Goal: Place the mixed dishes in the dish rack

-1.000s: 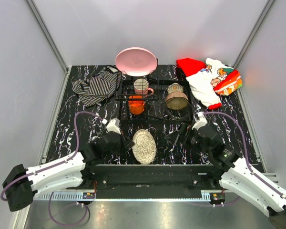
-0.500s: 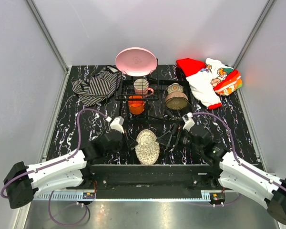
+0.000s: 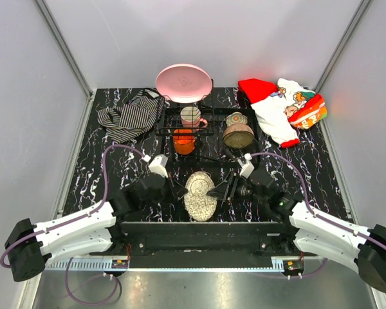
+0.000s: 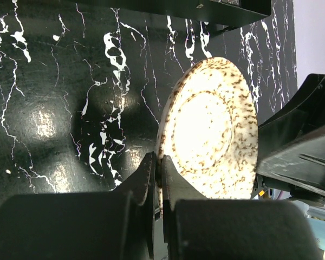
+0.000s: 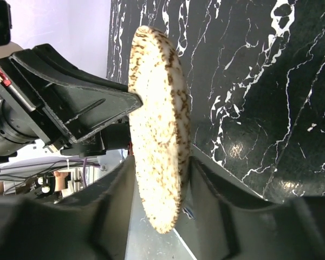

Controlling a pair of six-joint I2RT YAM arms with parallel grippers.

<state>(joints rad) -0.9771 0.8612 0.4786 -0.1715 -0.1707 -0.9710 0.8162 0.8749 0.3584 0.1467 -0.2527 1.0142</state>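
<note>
From above, the tan plate (image 3: 198, 198) is up on its edge over the table (image 3: 116, 161). It is between the two arms and well apart from the rack (image 3: 180, 129). The left gripper (image 3: 180, 191) has one side of it. The right gripper (image 3: 217, 190) is at the other side. A pink plate (image 3: 184, 82) stands up at the back of the rack. A mug (image 3: 192, 116) and an orange cup (image 3: 184, 140) sit inside it. A bowl (image 3: 238, 135) and a little flowery cup (image 3: 235, 119) are just beside them. I cannot tell if those two are inside the wires. A striped cloth (image 3: 130, 114) and a red and white cloth (image 3: 280, 106) lie at the back.

The left wrist view shows the left gripper pressed together on the plate's thin rim.

In the right wrist view, the right fingers (image 5: 111, 200) sit one on each side of the rim. They do not squeeze it yet.

The plate looks hard, smooth and a bit heavy. I think it would break if it fell. It could also slip or swing from a small pinch. The rim is the best place to hold, well in from the edge.
</note>
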